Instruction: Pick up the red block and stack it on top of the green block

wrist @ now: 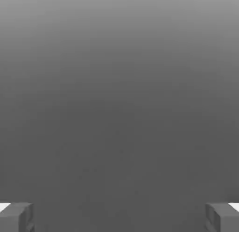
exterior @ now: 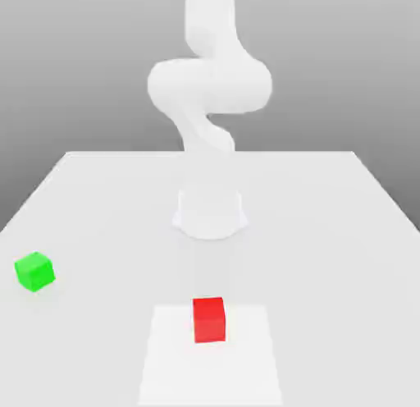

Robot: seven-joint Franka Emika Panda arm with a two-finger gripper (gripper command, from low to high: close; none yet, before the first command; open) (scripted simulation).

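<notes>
My gripper (wrist: 119, 217) is what I see here: 2 fingertips (wrist: 16, 217) stand at opposite edges of my view, set wide apart from each other. Each one is a grey, blocky pad with a small white patch at its outer corner. The jaws are spread as wide as they go, and nothing sits between them. The gap between them looks onto a plain grey surface (wrist: 119, 109), lighter far from the fingertips and darker close to them. It is even and unmarked, and I cannot tell what surface it is.
</notes>
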